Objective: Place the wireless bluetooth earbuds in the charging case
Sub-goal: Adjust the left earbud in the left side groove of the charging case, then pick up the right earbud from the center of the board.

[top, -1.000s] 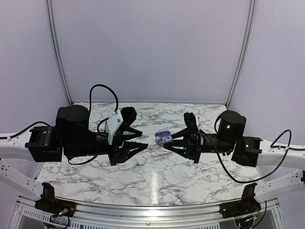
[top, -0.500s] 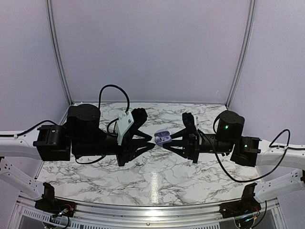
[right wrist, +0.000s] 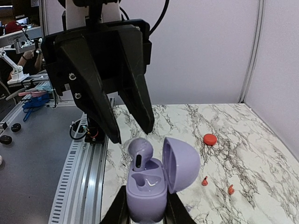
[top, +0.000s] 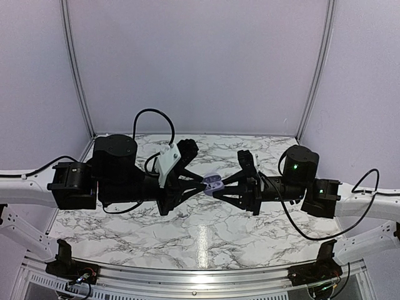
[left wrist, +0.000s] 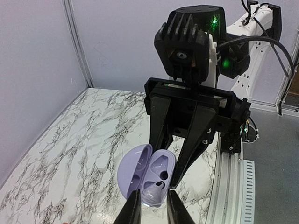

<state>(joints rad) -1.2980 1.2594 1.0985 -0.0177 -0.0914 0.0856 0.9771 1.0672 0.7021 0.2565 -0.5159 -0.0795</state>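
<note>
My right gripper is shut on the base of an open lilac charging case and holds it in the air, lid swung to the back. My left gripper is open at a lilac earbud, which stands stem-down in the case's near slot. The other slot is empty. In the top view the two grippers meet tip to tip over the table's middle at the case. Two tiny red earbuds lie on the marble table.
A round red case lies shut on the marble table, beyond the red earbuds. Pale walls enclose the back and sides. A metal rail runs along the table's near edge by the arm bases.
My left gripper has moved right, to the case. My right gripper has stayed nearly still with the case, so the two now meet.
</note>
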